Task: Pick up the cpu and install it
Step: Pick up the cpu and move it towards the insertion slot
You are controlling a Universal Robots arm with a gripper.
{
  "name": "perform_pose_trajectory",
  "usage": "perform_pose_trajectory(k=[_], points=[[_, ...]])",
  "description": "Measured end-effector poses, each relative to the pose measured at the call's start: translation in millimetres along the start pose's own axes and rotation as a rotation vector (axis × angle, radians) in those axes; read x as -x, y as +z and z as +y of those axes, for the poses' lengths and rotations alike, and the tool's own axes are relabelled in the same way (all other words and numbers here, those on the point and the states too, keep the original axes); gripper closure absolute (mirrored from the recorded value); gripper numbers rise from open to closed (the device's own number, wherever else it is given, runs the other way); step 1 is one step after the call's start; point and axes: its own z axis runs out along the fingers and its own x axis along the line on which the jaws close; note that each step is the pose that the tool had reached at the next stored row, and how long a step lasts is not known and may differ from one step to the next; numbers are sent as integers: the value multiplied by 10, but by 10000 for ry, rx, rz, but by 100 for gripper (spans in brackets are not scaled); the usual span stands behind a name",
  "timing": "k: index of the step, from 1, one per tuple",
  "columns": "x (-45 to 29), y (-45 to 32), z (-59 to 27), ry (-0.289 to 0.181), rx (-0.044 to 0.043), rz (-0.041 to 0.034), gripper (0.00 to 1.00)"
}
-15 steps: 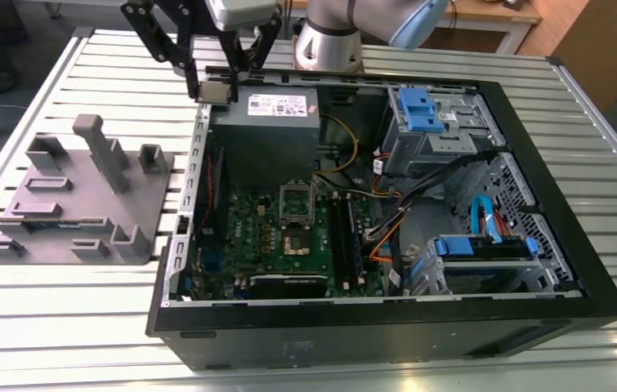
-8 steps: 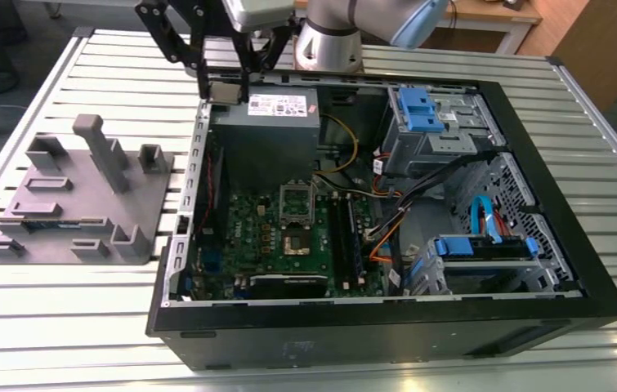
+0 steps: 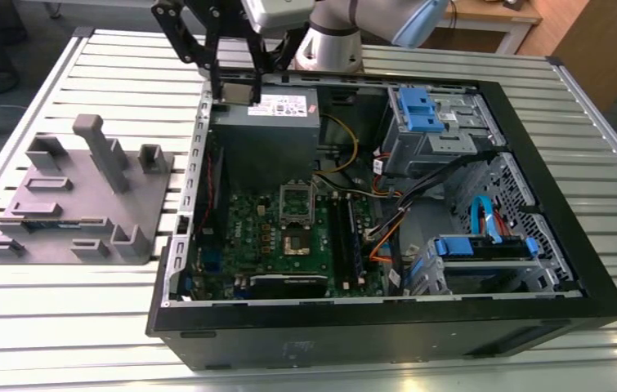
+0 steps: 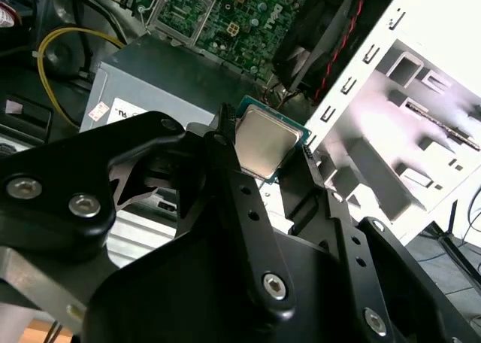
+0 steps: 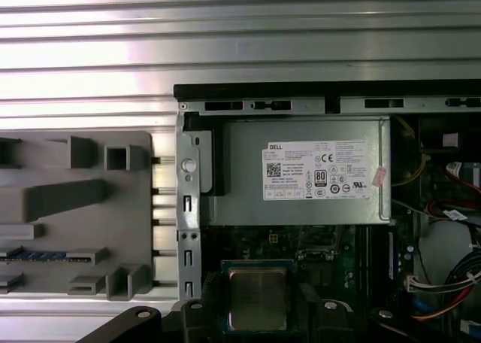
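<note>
The cpu (image 4: 263,142), a small flat square chip with a silvery top and thin rim, is clamped between my two black fingers, and it also shows in the first wrist view (image 5: 258,298). My gripper (image 4: 264,138) is shut on it. In the exterior view the gripper (image 3: 236,91) hangs above the grey power supply (image 3: 265,122) at the far side of the open computer case. The motherboard's socket (image 3: 295,237) lies lower in that picture, toward the near side, with its metal frame (image 3: 295,198) raised.
A grey plastic fixture (image 3: 73,204) stands on the slatted table (image 3: 69,327) at the exterior view's left, with a green memory stick (image 5: 34,254) in one slot. Inside the case are blue drive bays (image 3: 422,110), cables (image 3: 395,212) and a yellow wire (image 4: 52,50).
</note>
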Motion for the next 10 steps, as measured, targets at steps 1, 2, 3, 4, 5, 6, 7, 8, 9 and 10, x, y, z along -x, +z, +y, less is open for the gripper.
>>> perform_pose_trajectory(k=[1, 2, 3, 4, 5, 6, 7, 8, 9, 10], points=[[17, 0, 1, 0, -1, 8, 53], [33, 0, 1, 0, 0, 14, 53], [50, 0, 2, 0, 0, 21, 53], [64, 0, 2, 0, -1, 28, 53], [78, 0, 3, 0, -1, 34, 53], [94, 0, 3, -1, -1, 39, 53], [111, 0, 4, 0, -1, 46, 53], [127, 0, 5, 0, -1, 52, 53], [143, 0, 5, -1, -1, 58, 53], [158, -1, 6, 0, -2, 65, 53]])
